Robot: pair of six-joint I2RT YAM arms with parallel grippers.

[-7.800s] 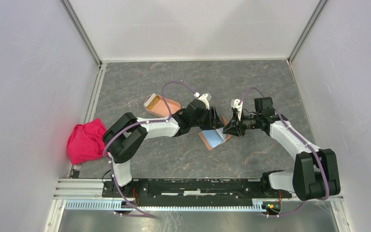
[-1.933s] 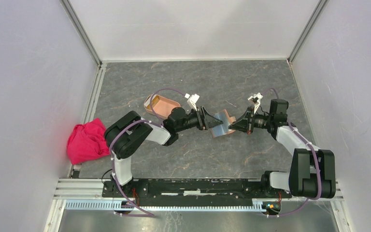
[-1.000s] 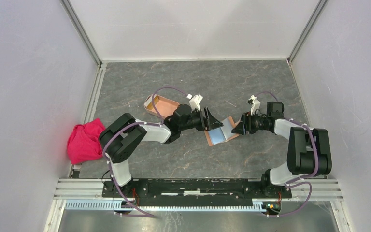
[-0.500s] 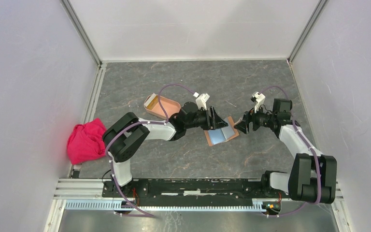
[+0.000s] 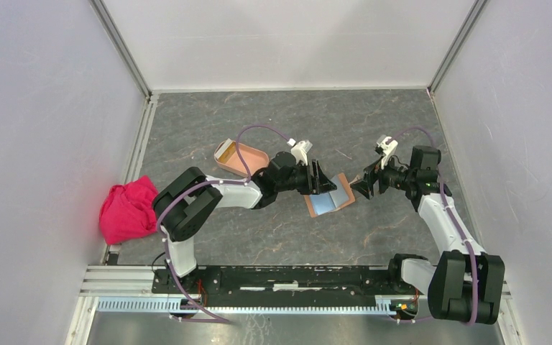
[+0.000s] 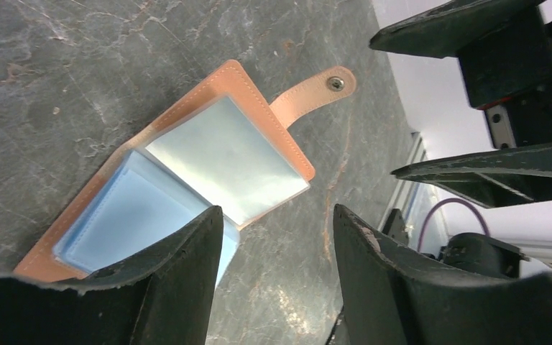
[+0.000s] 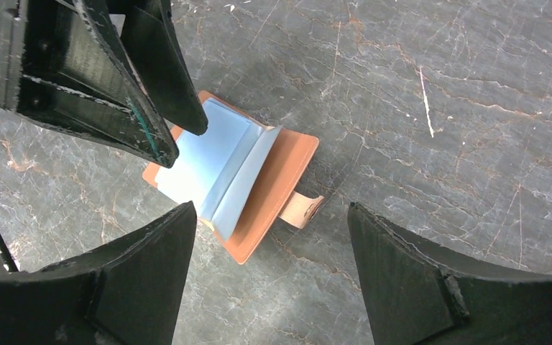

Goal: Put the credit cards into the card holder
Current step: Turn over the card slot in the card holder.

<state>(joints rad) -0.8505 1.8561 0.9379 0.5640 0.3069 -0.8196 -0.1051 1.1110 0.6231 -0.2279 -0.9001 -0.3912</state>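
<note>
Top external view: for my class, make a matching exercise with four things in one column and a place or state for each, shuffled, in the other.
Things:
1. pink cloth
2. salmon-pink tray
3. brown wallet
4. right tool

Places or states:
A. folded open on the table, clear sleeves showing
B. against the left wall
C. jaws apart, holding nothing
D. just beyond the left arm, on its far side

Pairs: 1-B, 2-D, 3-A, 4-C
</note>
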